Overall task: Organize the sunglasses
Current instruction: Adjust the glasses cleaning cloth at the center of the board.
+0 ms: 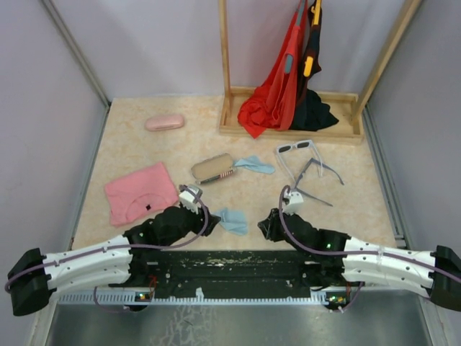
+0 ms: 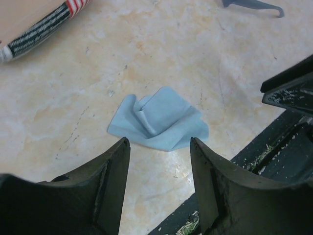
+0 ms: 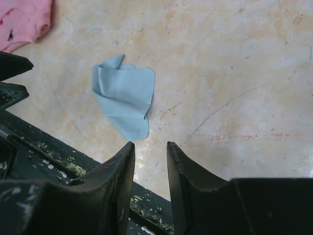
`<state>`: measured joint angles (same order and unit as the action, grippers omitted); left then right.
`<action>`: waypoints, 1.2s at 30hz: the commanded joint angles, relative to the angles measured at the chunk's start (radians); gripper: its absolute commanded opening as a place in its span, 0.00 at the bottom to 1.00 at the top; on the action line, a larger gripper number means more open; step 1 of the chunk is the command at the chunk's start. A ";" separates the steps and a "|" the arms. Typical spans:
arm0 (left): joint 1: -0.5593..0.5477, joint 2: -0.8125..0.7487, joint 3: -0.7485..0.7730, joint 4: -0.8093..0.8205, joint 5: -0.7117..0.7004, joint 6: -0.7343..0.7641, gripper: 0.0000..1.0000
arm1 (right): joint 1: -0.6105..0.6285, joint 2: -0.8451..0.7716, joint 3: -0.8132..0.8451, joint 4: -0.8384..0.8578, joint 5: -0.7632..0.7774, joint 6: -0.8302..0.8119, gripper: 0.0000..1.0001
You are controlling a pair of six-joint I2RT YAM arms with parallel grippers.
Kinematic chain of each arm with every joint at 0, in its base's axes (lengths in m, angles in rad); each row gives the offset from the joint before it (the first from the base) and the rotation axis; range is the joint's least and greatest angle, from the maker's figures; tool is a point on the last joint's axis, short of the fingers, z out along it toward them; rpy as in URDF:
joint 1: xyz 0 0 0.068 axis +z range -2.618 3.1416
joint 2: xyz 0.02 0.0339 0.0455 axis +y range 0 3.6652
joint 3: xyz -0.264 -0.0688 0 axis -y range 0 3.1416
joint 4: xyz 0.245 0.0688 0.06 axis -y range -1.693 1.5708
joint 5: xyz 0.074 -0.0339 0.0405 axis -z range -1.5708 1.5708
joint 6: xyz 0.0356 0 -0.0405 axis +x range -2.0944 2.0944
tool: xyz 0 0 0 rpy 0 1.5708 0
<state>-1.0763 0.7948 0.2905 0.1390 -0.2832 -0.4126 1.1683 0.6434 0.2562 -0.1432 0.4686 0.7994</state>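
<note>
The white-framed sunglasses (image 1: 297, 148) lie open at the back right of the table. The thin grey-framed glasses (image 1: 317, 173) lie just in front of them; one temple tip shows in the left wrist view (image 2: 254, 5). My left gripper (image 1: 210, 218) (image 2: 160, 142) is open and empty, low over the table just short of a crumpled light-blue cloth (image 2: 159, 119). My right gripper (image 1: 265, 225) (image 3: 150, 145) is open with a narrow gap, empty, right of the same cloth (image 3: 124, 95). Both grippers are well short of the glasses.
An open flag-printed case (image 1: 213, 168) (image 2: 44, 24) lies mid-table with a second blue cloth (image 1: 253, 165) beside it. A pink case (image 1: 164, 122) sits at the back left, a pink shirt (image 1: 140, 192) at the left. A wooden rack (image 1: 288, 130) with hanging clothes stands at the back.
</note>
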 commanded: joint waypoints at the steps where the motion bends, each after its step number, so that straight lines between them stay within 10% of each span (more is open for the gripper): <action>1: 0.005 0.022 0.012 -0.138 -0.107 -0.196 0.59 | -0.022 0.081 0.074 0.016 -0.019 0.011 0.34; 13: 0.006 0.333 0.187 -0.125 -0.112 -0.272 0.58 | -0.212 0.435 0.276 0.006 -0.321 -0.124 0.35; 36: 0.007 0.757 0.521 -0.319 -0.184 -0.152 0.42 | -0.214 0.294 0.151 0.001 -0.294 -0.073 0.36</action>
<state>-1.0733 1.5127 0.7536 -0.1211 -0.4519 -0.5903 0.9569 0.9623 0.4122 -0.1505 0.1566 0.7181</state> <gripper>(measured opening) 0.452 0.355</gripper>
